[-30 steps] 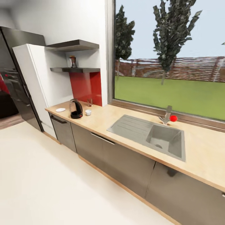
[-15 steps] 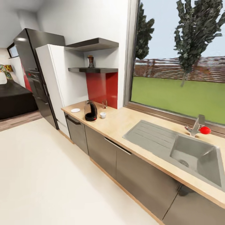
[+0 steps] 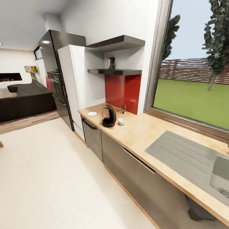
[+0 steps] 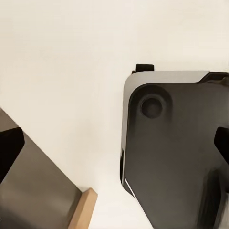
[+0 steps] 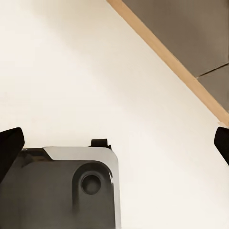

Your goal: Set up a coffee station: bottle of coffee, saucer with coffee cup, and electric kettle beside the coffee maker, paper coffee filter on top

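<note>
Countertop (image 3: 149, 133) runs beside open pale floor (image 3: 47, 178). Near its fridge-side end the electric kettle (image 3: 108, 116) stands, the coffee cup (image 3: 121, 121) just beside it, the saucer (image 3: 92, 114) nearer that edge. Above the kettle, the bottle of coffee (image 3: 111, 62) sits on the shelf (image 3: 117, 72). My left gripper (image 4: 114, 143) and right gripper (image 5: 114, 143) hang wide apart, holding nothing, over the floor.

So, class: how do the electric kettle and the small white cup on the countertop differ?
The electric kettle is black and tall; the cup is white and low. The kettle has a handle on one side; no handle can be made out on the cup. Both stand upright on the countertop, close together.
</note>
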